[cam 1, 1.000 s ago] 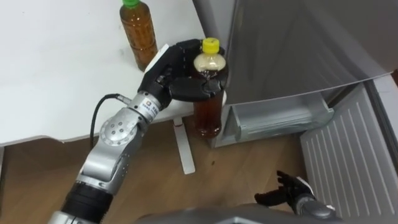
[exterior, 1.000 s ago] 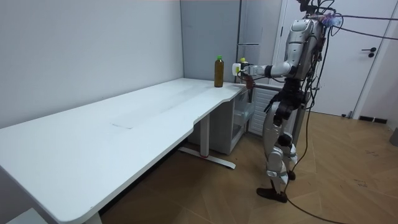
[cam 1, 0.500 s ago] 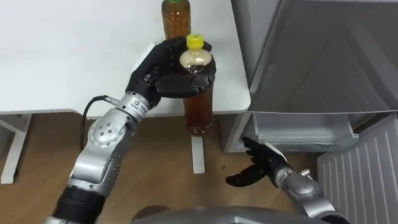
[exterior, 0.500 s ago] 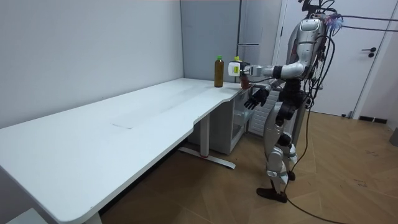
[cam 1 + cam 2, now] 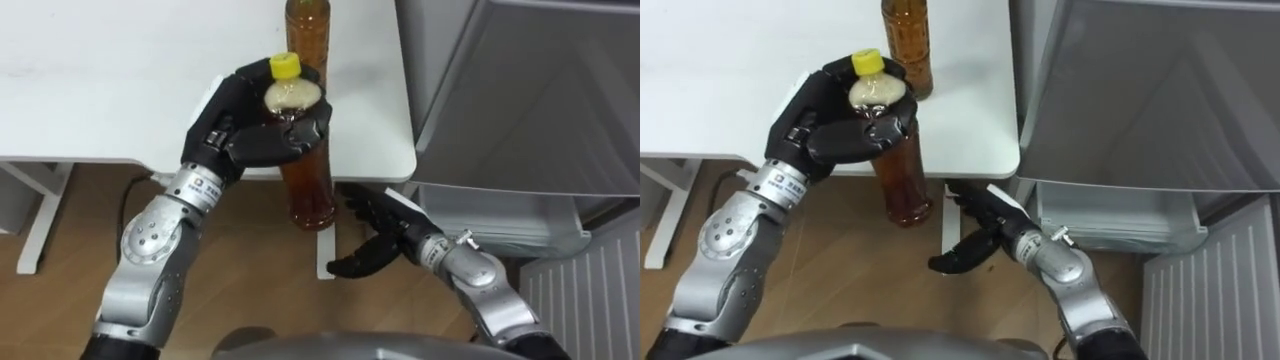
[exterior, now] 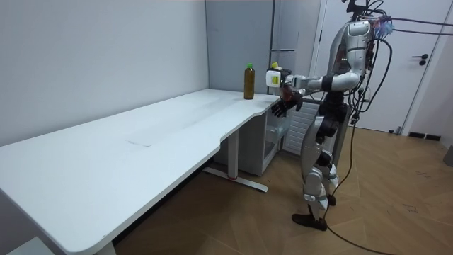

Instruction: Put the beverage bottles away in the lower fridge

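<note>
My left hand (image 5: 255, 130) is shut on the neck of a brown tea bottle (image 5: 308, 185) with a yellow cap, holding it upright in the air just off the white table's corner (image 5: 390, 150). Below and to the right of the bottle's base, my right hand (image 5: 378, 232) is open with its fingers spread, not touching it. A second brown tea bottle (image 5: 305, 30) stands on the table behind the held one; in the room view its green cap shows (image 6: 248, 80). In the right eye view the held bottle (image 5: 902, 180) hangs from the left hand (image 5: 845, 125).
The grey fridge (image 5: 520, 90) stands to my right, its lower compartment (image 5: 500, 215) open and the lower door (image 5: 590, 300) swung out at the lower right. The table's white leg (image 5: 40, 215) and wooden floor lie below. In the room view I stand at the table's end (image 6: 265, 99).
The left hand has carried the bottle away from the fridge along the table's front edge. The right hand has risen from low down to just under the bottle. The view has shifted left.
</note>
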You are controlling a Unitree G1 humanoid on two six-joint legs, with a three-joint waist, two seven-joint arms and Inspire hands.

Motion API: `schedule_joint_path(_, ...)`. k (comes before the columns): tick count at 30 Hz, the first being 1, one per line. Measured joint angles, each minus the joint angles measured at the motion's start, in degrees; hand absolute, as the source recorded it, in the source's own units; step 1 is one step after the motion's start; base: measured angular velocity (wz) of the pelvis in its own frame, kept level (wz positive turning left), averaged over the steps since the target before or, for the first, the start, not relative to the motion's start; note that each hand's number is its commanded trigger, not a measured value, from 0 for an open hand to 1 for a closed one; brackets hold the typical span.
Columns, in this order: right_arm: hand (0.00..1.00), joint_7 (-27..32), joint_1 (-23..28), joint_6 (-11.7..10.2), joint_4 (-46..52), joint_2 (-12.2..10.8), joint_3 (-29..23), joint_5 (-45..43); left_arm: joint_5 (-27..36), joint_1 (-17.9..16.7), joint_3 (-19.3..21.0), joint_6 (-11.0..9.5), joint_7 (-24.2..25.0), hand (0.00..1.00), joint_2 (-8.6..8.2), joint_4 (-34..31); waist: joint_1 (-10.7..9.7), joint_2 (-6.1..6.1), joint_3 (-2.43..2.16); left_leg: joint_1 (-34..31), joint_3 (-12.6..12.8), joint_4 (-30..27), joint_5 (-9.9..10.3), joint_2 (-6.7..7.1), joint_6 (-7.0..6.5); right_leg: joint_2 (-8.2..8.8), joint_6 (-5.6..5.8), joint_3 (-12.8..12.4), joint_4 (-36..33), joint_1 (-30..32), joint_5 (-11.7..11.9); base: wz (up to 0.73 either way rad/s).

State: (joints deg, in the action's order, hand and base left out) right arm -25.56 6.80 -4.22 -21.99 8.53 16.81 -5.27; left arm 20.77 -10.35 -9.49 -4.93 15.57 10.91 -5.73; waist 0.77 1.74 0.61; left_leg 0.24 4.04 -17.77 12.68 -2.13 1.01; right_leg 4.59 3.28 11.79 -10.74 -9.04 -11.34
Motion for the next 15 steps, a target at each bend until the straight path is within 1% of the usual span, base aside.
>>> schedule_joint_path(2, 0.00, -2.2, 0.0, 0.2, 1.4, 0.0, 0.0, 1.8, 0.1, 0.0, -0.2, 0.0, 0.2, 1.00, 0.00, 0.1, 0.0, 0.18, 0.17, -0.1, 0.0, 0.1, 0.0, 0.03, -0.01, 0.01, 0.00, 0.0, 0.0, 0.1, 0.0, 0.00)
schedule_joint_path(3, 0.00, -3.8, 0.0, 0.7, 2.0, 0.1, 0.0, 3.5, 0.4, -0.1, -0.3, 0.0, 0.6, 1.00, -0.01, 0.1, -0.1, 0.36, 0.23, -0.5, -0.1, 0.1, 0.0, 0.03, -0.02, 0.02, 0.00, 0.0, -0.1, 0.3, 0.0, 0.00)
schedule_joint_path(5, 0.00, -6.1, 0.0, 1.0, 2.2, 0.3, -0.1, 5.7, 2.2, -0.1, -0.4, 0.1, 1.8, 1.00, -0.07, 0.9, 0.0, 0.47, 0.21, -0.9, -0.1, -0.1, 0.0, 0.03, -0.02, 0.02, -0.01, -0.1, -0.2, 0.9, 0.0, 0.00)
schedule_joint_path(6, 0.00, -7.6, 0.1, 1.7, 2.2, 0.4, -0.1, 7.2, 3.7, -0.1, -0.5, 0.2, 2.8, 1.00, -0.10, 2.1, 0.0, 0.48, 0.23, -1.0, -0.1, -0.3, 0.0, 0.03, -0.04, 0.06, -0.01, -0.1, -0.5, 1.0, 0.0, 0.00)
schedule_joint_path(9, 0.00, -10.8, 0.2, 2.7, 2.2, 0.8, -0.1, 10.7, 5.9, 0.0, -0.5, 1.4, 5.2, 1.00, 0.06, 3.5, -0.1, 0.40, 0.28, -1.8, -0.1, -1.1, 0.1, -0.01, -0.19, 0.13, -0.01, 0.0, -1.0, 1.7, 0.0, 0.00)
schedule_joint_path(13, 0.00, -14.3, 0.3, 4.9, 2.2, 1.0, 0.0, 14.7, 6.1, 0.0, -1.0, 2.6, 7.5, 1.00, 0.62, 5.2, -0.1, 0.35, 0.33, -2.6, 0.1, -1.4, 0.3, 0.09, -0.48, 0.31, 0.00, 0.0, -1.1, 2.1, 0.0, 0.00)
schedule_joint_path(15, 0.00, -15.6, 0.3, 5.6, 2.2, 1.0, 0.1, 15.8, 6.1, 0.0, -1.3, 3.4, 7.8, 1.00, 0.84, 6.0, -0.1, 0.41, 0.35, -2.6, 0.1, -1.4, 0.4, 0.12, -0.51, 0.33, 0.01, -0.1, -1.1, 2.1, 0.0, 0.00)
